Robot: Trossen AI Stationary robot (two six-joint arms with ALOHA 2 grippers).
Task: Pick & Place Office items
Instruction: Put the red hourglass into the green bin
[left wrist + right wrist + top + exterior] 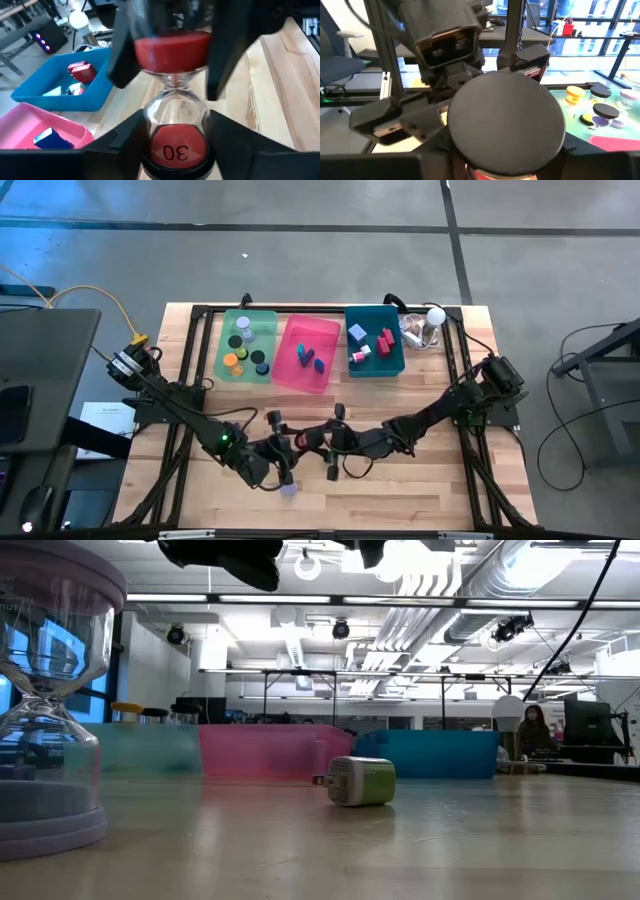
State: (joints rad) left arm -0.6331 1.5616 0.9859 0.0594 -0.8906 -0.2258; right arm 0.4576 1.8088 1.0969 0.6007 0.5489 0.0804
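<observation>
At the counter's front middle: I saw both arms meeting well above the wooden counter (420,490), the left reaching in from the left edge and the right from the right edge.
Lavender hourglass: it stood upright near the front edge (288,488), just in front of the left arm and touching neither end effector.
Left end effector: it (177,125) was narrowed on the red hourglass, with its fingers (125,142) lying against either side of the lower bulb.
Red hourglass: it (175,55) hung between the two end effectors, with red sand in both bulbs and "30" on one end, clear of every bin.
Right end effector: it (505,145) was clamped on the same hourglass from the opposite side, facing the black round cap.
Charger block: a small white and green one (360,781) lay on the counter in front of the bins.
Green bin: farthest left in the back row (228,330), it held black, orange and lavender discs (240,340).
Pink bin: in the middle (322,330), it held blue blocks (306,356).
Teal bin: to the right (352,315), it held red blocks (385,340).
White ball-topped gadget (432,320): it stood just right of the teal bin.
</observation>
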